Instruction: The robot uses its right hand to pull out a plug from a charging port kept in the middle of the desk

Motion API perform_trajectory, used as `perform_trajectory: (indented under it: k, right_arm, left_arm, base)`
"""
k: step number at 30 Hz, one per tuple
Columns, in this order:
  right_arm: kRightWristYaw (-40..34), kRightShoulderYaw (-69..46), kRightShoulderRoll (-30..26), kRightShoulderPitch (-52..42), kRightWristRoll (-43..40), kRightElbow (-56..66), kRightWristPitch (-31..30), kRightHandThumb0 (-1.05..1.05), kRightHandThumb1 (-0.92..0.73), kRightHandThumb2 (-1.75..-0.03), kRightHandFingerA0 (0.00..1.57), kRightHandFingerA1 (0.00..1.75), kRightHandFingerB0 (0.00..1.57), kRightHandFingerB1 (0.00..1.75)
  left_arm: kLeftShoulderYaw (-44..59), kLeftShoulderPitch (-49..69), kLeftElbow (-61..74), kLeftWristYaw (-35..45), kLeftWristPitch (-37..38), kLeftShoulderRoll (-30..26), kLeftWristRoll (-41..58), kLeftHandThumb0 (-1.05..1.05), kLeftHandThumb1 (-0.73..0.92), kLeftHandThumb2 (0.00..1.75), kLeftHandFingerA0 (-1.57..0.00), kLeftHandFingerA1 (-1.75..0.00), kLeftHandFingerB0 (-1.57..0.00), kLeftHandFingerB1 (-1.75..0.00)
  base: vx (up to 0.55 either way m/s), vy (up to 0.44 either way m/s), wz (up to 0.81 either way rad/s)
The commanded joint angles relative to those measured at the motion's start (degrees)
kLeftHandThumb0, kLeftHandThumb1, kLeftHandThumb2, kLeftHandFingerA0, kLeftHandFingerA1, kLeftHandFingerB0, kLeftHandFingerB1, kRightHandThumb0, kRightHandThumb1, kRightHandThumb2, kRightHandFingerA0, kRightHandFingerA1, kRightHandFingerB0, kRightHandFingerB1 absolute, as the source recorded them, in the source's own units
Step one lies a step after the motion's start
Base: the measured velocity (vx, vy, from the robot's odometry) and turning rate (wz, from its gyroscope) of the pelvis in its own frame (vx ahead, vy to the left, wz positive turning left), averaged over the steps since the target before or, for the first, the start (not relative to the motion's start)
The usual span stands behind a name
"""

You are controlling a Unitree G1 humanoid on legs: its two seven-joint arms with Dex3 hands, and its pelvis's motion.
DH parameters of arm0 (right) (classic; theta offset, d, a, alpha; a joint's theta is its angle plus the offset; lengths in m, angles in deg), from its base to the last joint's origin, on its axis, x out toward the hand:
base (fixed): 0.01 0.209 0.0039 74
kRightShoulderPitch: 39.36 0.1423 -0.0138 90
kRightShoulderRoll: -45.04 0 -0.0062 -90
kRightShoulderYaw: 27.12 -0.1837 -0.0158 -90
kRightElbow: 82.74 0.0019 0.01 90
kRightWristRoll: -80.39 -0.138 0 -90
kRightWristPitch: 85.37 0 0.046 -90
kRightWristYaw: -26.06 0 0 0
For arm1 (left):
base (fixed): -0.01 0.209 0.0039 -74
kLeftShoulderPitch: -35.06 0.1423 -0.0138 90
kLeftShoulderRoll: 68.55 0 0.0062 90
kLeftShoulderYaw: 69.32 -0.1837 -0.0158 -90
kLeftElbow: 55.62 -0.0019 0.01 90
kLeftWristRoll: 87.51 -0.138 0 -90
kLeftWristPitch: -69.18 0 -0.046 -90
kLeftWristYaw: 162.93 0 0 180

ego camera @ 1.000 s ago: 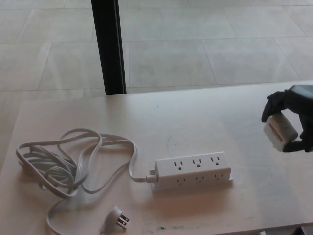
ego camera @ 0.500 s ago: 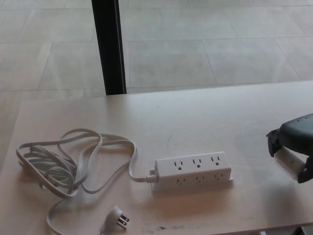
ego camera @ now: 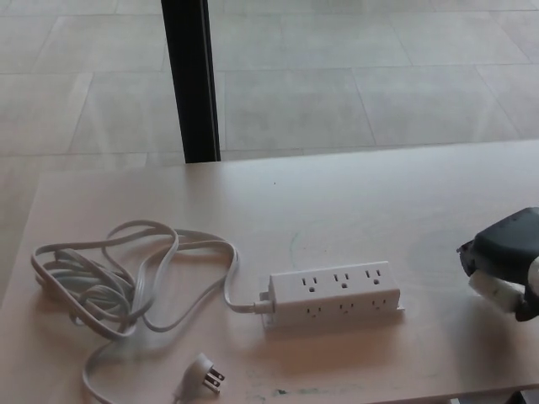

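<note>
My right hand (ego camera: pixel 505 257), black and rounded, sits low at the tabletop's (ego camera: pixel 354 202) right edge, fingers wrapped around a blocky white plug (ego camera: pixel 497 290); I can read no writing on it. The white plastic power strip (ego camera: pixel 333 292), six sockets all free, lies mid-table, its flat grey cord (ego camera: pixel 126 278) looped loosely to the left.

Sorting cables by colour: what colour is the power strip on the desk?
White, like its cord; the power strip shows clearly in the head view.
</note>
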Motion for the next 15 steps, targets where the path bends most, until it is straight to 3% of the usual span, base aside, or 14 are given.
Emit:
perform_trajectory:
  k: [1,2,3,4,6,7,11,12,14,15]
  right_arm:
    - [-2.1,-2.7,-1.2,-1.8,0.0,0.9,1.1,-0.79,-0.39,-0.75,0.89,1.37,0.00,0.00]
    - [-2.8,-4.4,-1.4,-2.4,-1.7,1.0,1.7,-0.79,-0.35,-0.71,0.85,1.44,0.00,0.00]
    - [-2.8,-5.6,-1.6,-2.4,-2.8,0.8,2.1,-0.76,-0.44,-0.58,0.76,1.61,0.00,0.00]
    - [-2.4,-7.1,-1.5,-2.6,-3.9,0.7,2.3,-0.77,-0.42,-0.58,0.76,1.62,0.00,0.00]
    - [-0.8,-9.7,-1.3,-2.9,-5.9,0.7,2.4,-0.77,-0.43,-0.58,0.70,1.57,0.00,0.00]
    - [0.0,-11.0,-1.3,-3.1,-7.1,0.9,2.3,-0.79,-0.44,-0.56,0.72,1.58,0.00,0.00]
    - [2.3,-14.9,-1.0,-3.8,-8.8,1.7,1.5,-0.81,-0.45,-0.59,0.72,1.59,0.00,0.00]
    - [3.0,-16.8,-1.0,-4.2,-10.6,2.1,1.1,-0.77,-0.45,-0.57,0.66,1.41,0.00,0.00]
    - [3.4,-21.0,-1.6,-5.2,-14.8,2.3,2.0,-0.77,-0.45,-0.57,0.71,1.44,0.00,0.00]
    - [4.4,-22.7,-2.0,-5.6,-16.3,2.9,2.0,-0.73,-0.46,-0.56,0.74,1.31,0.00,0.00]
  left_arm:
    - [0.7,0.1,-0.2,0.3,1.0,-0.6,1.2,-1.05,0.84,0.64,-1.06,-0.62,-0.99,-0.52]
    - [0.7,0.1,-0.2,0.2,1.1,-0.6,1.1,-1.05,0.84,0.66,-1.07,-0.63,-1.01,-0.52]
    - [0.6,0.2,0.0,0.0,1.1,-0.6,0.9,-1.05,0.86,0.64,-1.07,-0.63,-0.99,-0.52]
    - [0.5,0.3,0.2,-0.1,1.1,-0.6,0.9,-1.05,0.85,0.66,-1.04,-0.62,-0.98,-0.52]
    - [0.4,0.4,0.3,-0.1,1.0,-0.6,0.8,-1.05,0.86,0.67,-1.03,-0.62,-0.97,-0.52]
    - [0.5,0.3,0.3,-0.1,0.9,-0.6,0.9,-1.01,0.59,1.17,-1.04,-0.65,-0.95,-0.57]
    - [0.8,0.0,-0.1,0.0,0.8,-0.6,1.2,-1.04,0.61,1.17,-0.99,-0.62,-0.96,-0.56]
    - [0.8,0.0,-0.2,-0.1,0.7,-0.7,1.1,-0.98,0.59,1.18,-1.04,-0.65,-0.97,-0.58]
    - [0.8,-0.2,-0.4,-0.3,0.8,-0.7,1.0,-0.99,0.59,1.18,-1.05,-0.65,-0.97,-0.59]
    - [0.8,0.0,-0.4,0.2,1.1,-0.9,1.0,-1.04,0.86,0.66,-1.06,-0.62,-0.99,-0.52]
  base:
    - [0.00,0.000,0.00]
    - [0.00,0.000,0.00]
    - [0.00,0.000,0.00]
    - [0.00,0.000,0.00]
    - [0.00,0.000,0.00]
    - [0.00,0.000,0.00]
    - [0.00,0.000,0.00]
    - [0.00,0.000,0.00]
    - [0.00,0.000,0.00]
    - [0.00,0.000,0.00]
